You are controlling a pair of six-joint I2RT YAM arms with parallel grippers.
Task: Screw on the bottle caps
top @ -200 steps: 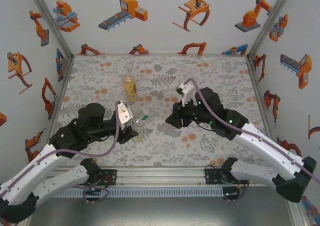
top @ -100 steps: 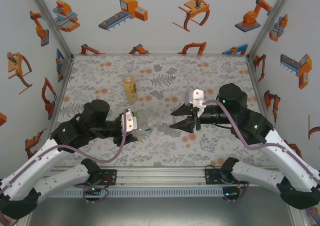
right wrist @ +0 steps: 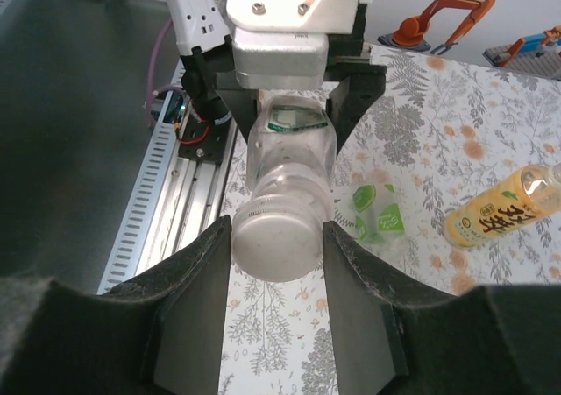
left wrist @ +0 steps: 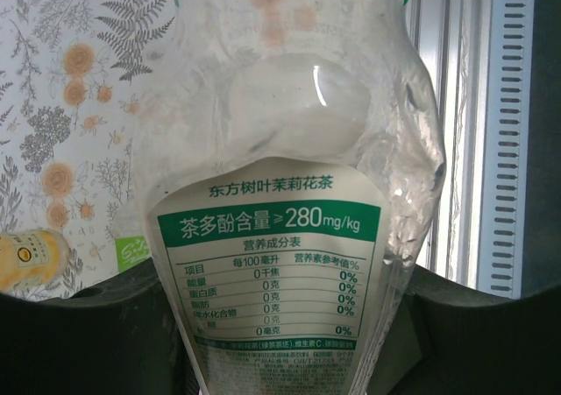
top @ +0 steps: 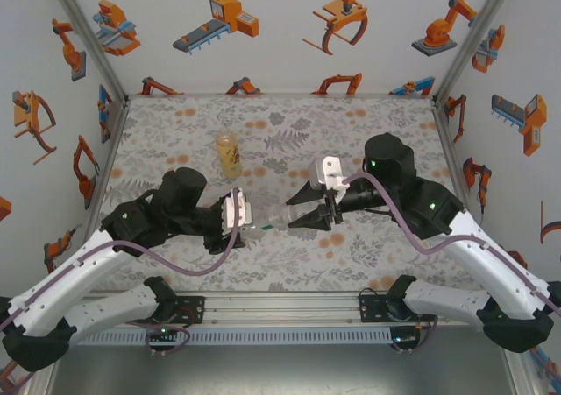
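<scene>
We see two robot arms meeting at the centre of the overhead frame, above a floral-patterned table. The left claw is pressed together around the lower body of the slim clear bottle and holds it lying sideways in the air, neck pointing toward the other arm. The right claw pinches the pale round cap between its two dark fingers; in the right wrist view the cap sits at the bottle's mouth, in the lower centre of the frame.

We judge this bottle to be in the middle of capping: the cap is at the neck, but we cannot tell how far it is threaded on.

The amber bottle stands upright well apart, in the upper centre-left of the overhead frame. Whether it has its cap we cannot tell. The squat clear bottle, marked with green, rests on the table just right of the slim bottle in the right wrist view; its mouth is not visible.

The slim bottle looks empty, with a white and green label printed in Chinese. The amber bottle is full of amber drink. The squat bottle appears empty.
</scene>
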